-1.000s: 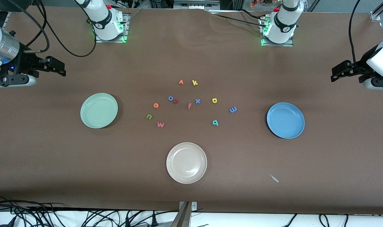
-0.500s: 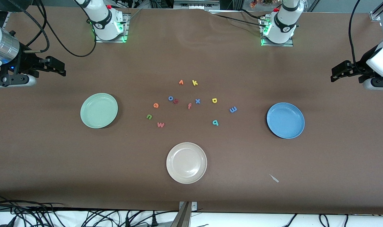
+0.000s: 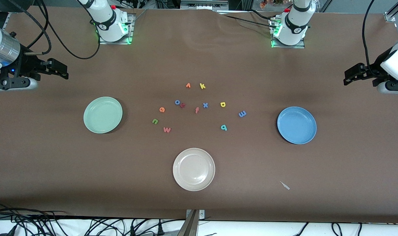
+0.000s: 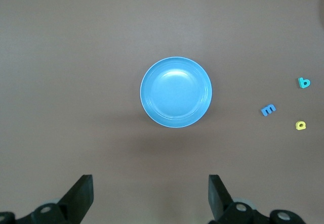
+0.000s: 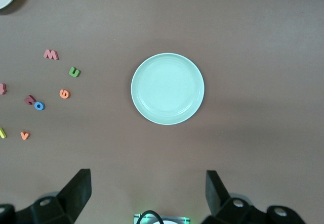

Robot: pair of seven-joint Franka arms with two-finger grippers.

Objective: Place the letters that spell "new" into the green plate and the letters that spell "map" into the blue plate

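The table [image 3: 54, 157], covered in brown, carried three plates of equal size. The beige-white plate [image 3: 194, 169] served as the reference landmark; it lay nearest the front camera.

The green plate [image 3: 103, 115] lay farther from the front camera than the landmark, toward the right arm's end of the table. The blue plate [image 3: 296, 125] lay farther from the front camera than the landmark, toward the left arm's end.

The right gripper [image 3: 59, 69] hung in the air at the right arm's end of the table, jaws spread wide and holding nothing. In the right wrist view, the green plate [image 5: 167, 89] sat centred ahead of the fingers [image 5: 76, 188], well apart from them.

The left gripper [image 3: 351, 74] hung at the left arm's end, likewise spread wide and empty. The blue plate [image 4: 176, 92] sat centred ahead of its fingers [image 4: 80, 196], well apart.

All letters lay on the table, farther from the front camera than the landmark and between the two coloured plates. The green n [image 3: 155, 121], orange e [image 3: 162, 109] and salmon-red w [image 3: 167, 129] lay toward the green plate. The blue m [image 3: 242, 114], yellow a [image 3: 223, 104] and teal p [image 3: 223, 127] lay toward the blue plate.
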